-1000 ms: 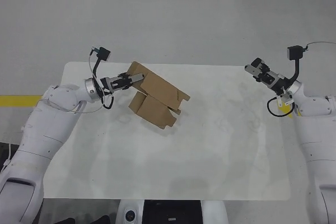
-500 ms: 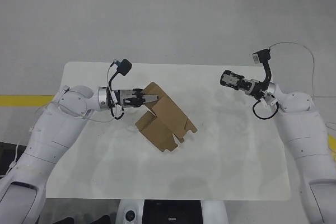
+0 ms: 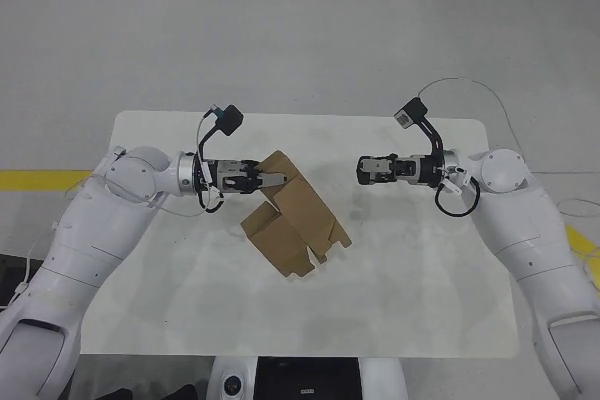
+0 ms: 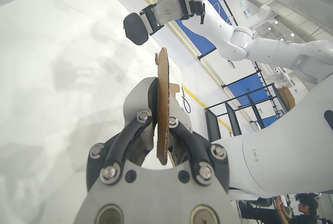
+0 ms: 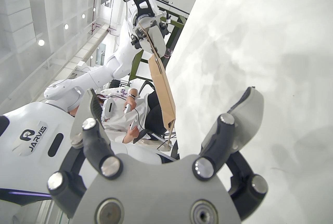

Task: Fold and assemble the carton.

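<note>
Two arms in play: the left gripper (image 3: 263, 179) clamps the carton (image 3: 298, 215) by its far corner over the table (image 3: 430, 290), long axis slanting toward the robot, while the right gripper (image 3: 363, 170), spread wide and empty, faces it, near but apart.

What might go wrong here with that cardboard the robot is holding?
The left gripper pinches the carton by just one edge, so it might slip or twist loose. The open right gripper is near but not touching; if it moves in, it may knock the carton aside instead of catching a flap.
</note>
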{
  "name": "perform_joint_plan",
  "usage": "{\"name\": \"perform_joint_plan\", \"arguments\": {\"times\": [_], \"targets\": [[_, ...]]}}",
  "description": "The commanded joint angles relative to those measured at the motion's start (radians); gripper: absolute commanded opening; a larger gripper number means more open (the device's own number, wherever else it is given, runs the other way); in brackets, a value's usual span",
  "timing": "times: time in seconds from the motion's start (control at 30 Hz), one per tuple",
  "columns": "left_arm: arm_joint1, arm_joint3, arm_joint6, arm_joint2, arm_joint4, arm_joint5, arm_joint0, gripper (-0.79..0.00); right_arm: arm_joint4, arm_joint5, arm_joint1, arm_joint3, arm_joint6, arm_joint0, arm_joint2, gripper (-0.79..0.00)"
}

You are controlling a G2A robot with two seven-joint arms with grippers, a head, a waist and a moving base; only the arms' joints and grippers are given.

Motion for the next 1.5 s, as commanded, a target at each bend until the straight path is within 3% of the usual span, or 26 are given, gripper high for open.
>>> {"name": "perform_joint_plan", "arguments": {"times": [0.0,0.53,0.73,1.23,1.27,1.37,1.4,1.47], "targets": [[0.0,0.0,0.0,0.0,0.0,0.0,0.0,-0.785,0.0,0.0,0.0,0.0,0.0,0.0,0.0,0.0],[-0.005,-0.001,-0.034,0.026,-0.057,0.034,-0.015,-0.785,0.0,0.0,0.0,0.0,0.0,0.0,0.0,0.0],[0.002,-0.041,-0.043,0.012,-0.028,0.066,0.013,-0.785,-0.037,0.03,0.009,-0.05,0.0,-0.026,0.014,0.0],[-0.007,-0.057,-0.076,0.021,-0.05,0.099,0.012,-0.785,-0.024,0.084,-0.032,-0.115,0.083,-0.023,-0.141,0.0],[-0.008,-0.054,-0.077,0.022,-0.051,0.101,0.009,-0.785,-0.022,0.083,-0.034,-0.115,0.082,-0.02,-0.148,-0.018],[-0.012,-0.043,-0.079,0.025,-0.051,0.106,0.003,-0.785,-0.027,0.085,-0.037,-0.115,0.084,-0.01,-0.166,-0.345],[-0.013,-0.04,-0.08,0.027,-0.052,0.109,0.002,-0.785,-0.032,0.087,-0.038,-0.117,0.086,-0.007,-0.174,-0.409],[-0.016,-0.035,-0.084,0.03,-0.055,0.115,-0.001,-0.785,-0.035,0.088,-0.04,-0.119,0.087,0.0,-0.186,-0.449]]}}
